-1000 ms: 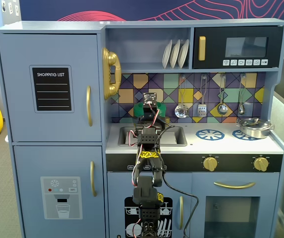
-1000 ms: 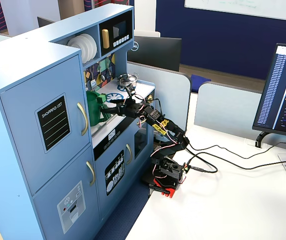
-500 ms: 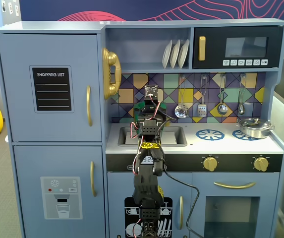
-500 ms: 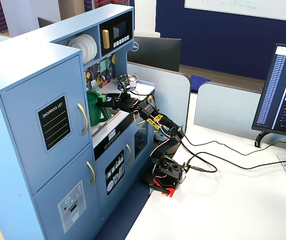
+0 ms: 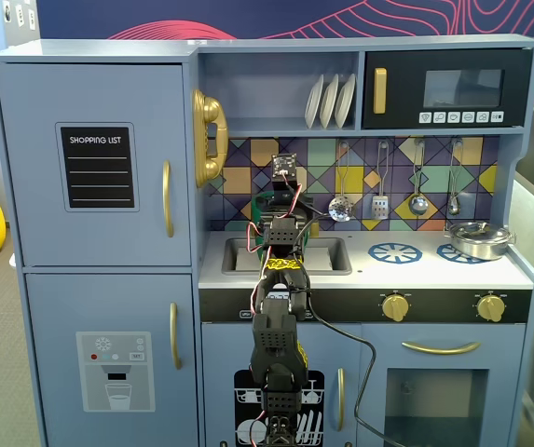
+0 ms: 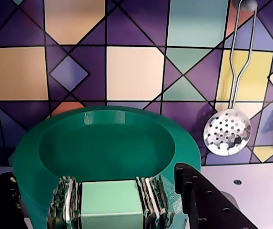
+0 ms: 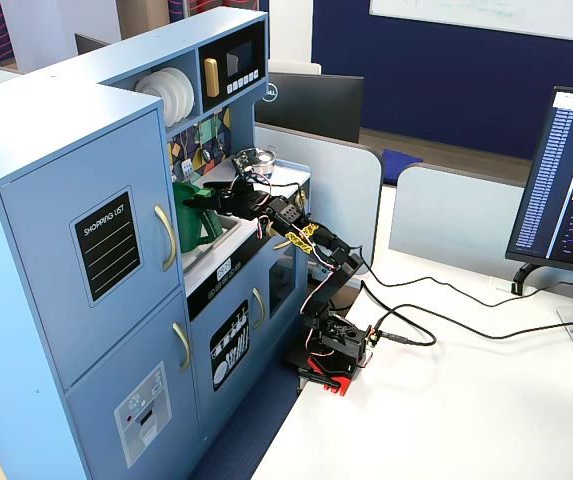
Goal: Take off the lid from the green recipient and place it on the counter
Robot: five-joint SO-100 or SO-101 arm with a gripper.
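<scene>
**Gripper reaches over the green bucket**

While the front fixed view hides the bucket behind the arm, the wrist view shows the green bucket (image 6: 103, 157) directly below, between dark fingers (image 6: 207, 200) standing apart. Its lid seems set inside the rim. From the side fixed view, the gripper (image 7: 209, 200) hovers above the bucket (image 7: 188, 228).

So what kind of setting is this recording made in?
Most likely an office or lab, not a home: the arm works at a toy play kitchen, which stands beside a white desk with a computer monitor and grey desk partitions.
</scene>
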